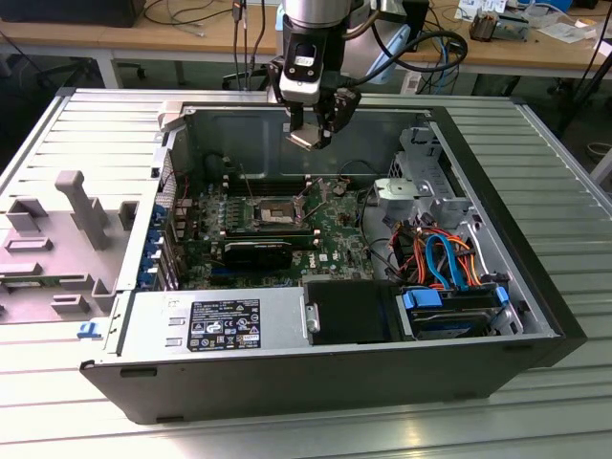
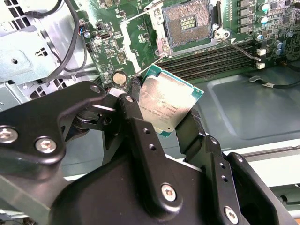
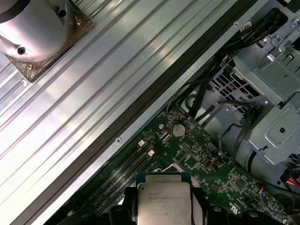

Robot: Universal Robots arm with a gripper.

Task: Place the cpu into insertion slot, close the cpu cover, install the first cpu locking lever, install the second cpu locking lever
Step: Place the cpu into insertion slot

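Quick update from us: our gripper (image 1: 311,134) hangs over the open computer case (image 1: 287,387). Its two black fingers (image 2: 133,108) are pinched onto the chip (image 2: 165,101), one on each opposite edge. In both wrist views we see the chip's dull silver top with its green border sitting right between the fingertips. It's up in the air, tilted a bit, and touches nothing but the fingers.

The socket (image 2: 187,21) is well apart from the chip, out past the fingertips and lower down on the green board (image 2: 110,51). Its dark centre is bare. The thin metal cover (image 2: 136,37) looks swung open at the socket's side, though we can't tell exactly how far.

Between the fingers and the socket run the long black memory slots (image 2: 211,61). A coin battery (image 2: 120,77) sits on the board just beyond the nearer fingertip.
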